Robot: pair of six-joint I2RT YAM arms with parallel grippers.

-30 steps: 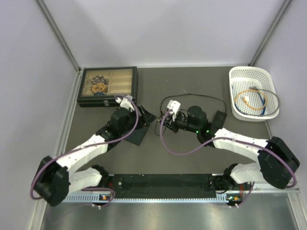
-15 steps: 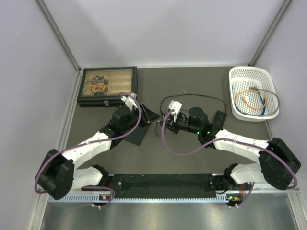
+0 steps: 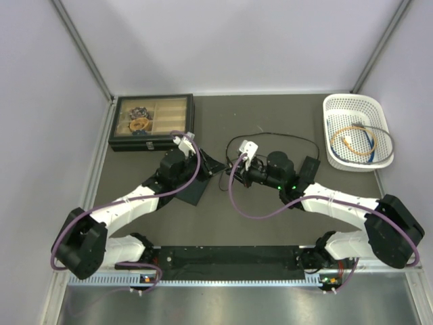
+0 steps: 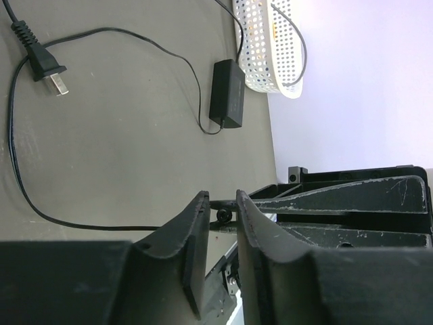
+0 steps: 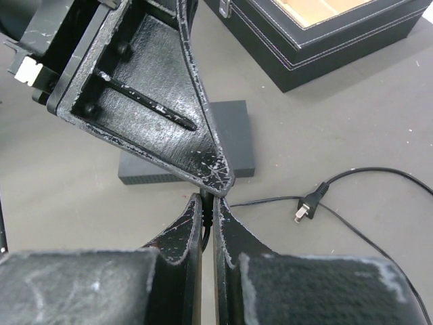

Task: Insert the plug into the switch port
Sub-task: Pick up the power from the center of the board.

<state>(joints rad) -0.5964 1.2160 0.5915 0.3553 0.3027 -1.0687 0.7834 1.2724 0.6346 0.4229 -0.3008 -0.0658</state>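
1. Left gripper [image 3: 215, 165] has edged closer to the right gripper [image 3: 229, 170], near table centre.
2. Right jaws pinch the plug [image 5: 207, 208]; left jaws stand slightly spread around it.
3. Likely a handover; insertion not yet begun.

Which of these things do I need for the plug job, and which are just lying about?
Needed: plug pinched in right gripper; dark grey switch box.
Lying about: compartment case; white basket; two-prong mains plug.
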